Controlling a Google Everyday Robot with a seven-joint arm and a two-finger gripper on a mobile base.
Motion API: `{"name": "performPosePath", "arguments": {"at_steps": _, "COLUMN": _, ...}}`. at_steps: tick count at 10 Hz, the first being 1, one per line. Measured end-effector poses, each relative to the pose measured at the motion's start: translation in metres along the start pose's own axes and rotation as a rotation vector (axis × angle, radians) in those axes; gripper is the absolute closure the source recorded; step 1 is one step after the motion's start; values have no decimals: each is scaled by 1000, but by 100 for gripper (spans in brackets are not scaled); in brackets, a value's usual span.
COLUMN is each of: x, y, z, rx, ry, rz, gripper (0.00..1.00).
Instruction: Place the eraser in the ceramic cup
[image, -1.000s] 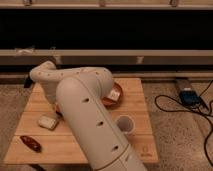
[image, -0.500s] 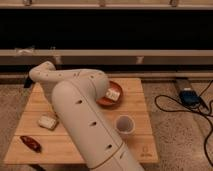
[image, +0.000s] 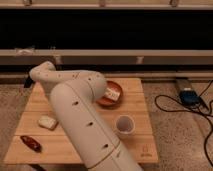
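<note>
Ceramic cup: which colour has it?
White ceramic cup, camera view; gripper hidden behind the arm, by the white block.

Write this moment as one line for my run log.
arm: stretched across table | tool: hidden behind arm, near white block | ceramic cup: upright, beside arm | eraser: not identifiable

The single camera looks steeply down over the robot's arm (image: 80, 117) at the nearby table (image: 137, 107), pincer hidden.
</note>
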Motion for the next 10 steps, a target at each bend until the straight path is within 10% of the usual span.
{"name": "performPosePath", "arguments": {"at_steps": 3, "x": 0, "y": 3, "z": 3, "rx": 13, "ry": 4, "rz": -4, "gripper": 36}}
{"name": "performPosePath", "arguments": {"at_steps": 10, "x": 14, "y": -8, "z": -15, "rx": -7, "ry": -46, "rz": 45, "gripper": 98}}
